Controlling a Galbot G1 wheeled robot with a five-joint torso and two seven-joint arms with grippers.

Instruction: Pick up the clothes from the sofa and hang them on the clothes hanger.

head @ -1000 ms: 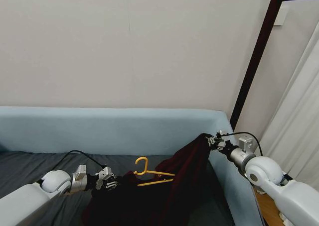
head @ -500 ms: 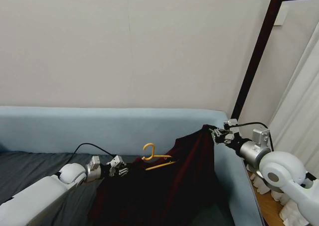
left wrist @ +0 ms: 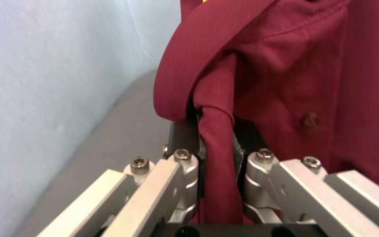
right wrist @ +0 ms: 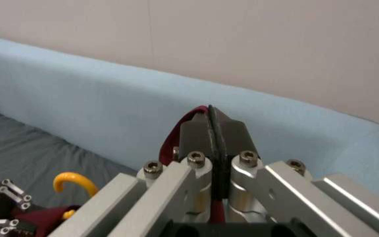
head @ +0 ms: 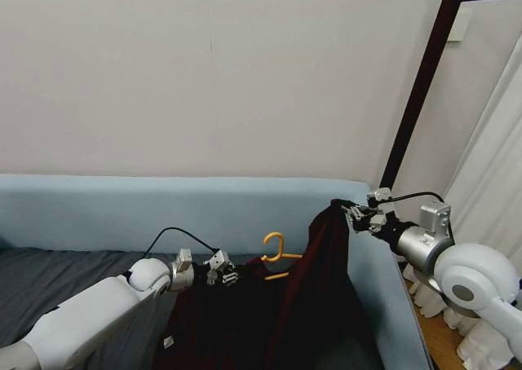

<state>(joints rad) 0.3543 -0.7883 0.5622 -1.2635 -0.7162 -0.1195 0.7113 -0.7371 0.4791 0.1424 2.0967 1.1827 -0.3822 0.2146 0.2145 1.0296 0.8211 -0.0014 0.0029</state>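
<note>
Swung right, the dark red fabric shirt (head: 314,305)! Jaws of left gripper (head: 222,274) and right gripper (head: 352,217) clamp it taut, seating yellow plastic hanger (head: 277,248).

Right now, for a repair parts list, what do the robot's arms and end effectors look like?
The left arm and right arm are smooth white rounded shells, with silver metal wrists and a looping black cable at each. The left end effector and right end effector have silver links with hex screws and dark pads.
</note>
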